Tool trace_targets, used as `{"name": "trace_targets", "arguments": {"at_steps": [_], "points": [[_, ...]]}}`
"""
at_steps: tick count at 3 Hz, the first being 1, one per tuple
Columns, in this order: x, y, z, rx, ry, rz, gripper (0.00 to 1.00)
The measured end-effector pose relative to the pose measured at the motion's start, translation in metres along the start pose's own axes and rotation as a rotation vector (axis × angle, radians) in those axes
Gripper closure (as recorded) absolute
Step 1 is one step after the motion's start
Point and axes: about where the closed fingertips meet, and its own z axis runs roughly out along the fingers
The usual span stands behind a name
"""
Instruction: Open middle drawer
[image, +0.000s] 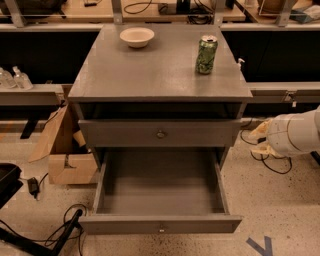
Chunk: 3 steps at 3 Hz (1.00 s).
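Note:
The middle drawer (160, 186) of the grey cabinet is pulled far out toward the camera. Its plain grey inside shows with nothing in it, and a small round knob (161, 229) sits on its flat front. Above it the taller-fronted top drawer (125, 134) with a bigger knob (160, 134) stands slightly out. My gripper (260, 140), on the white arm (297, 136), hangs to the right of the cabinet at the height of the top drawer. It is apart from both drawers and touches nothing.
On the cabinet top (150, 70) stand a white bowl (137, 36) and a green can (206, 54). A cardboard box (62, 150) sits on the floor at the left, with cables (60, 227) and a dark object (7, 182) nearby. Benches run behind.

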Motion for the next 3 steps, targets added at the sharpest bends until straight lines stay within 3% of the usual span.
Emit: {"name": "trace_targets", "arguments": {"at_steps": [1,3], "points": [[-0.0013,-0.0003,0.0000,0.000,-0.001,-0.002,0.04],[-0.0020,-0.0004,0.0000,0.000,-0.001,-0.003,0.00]]}}
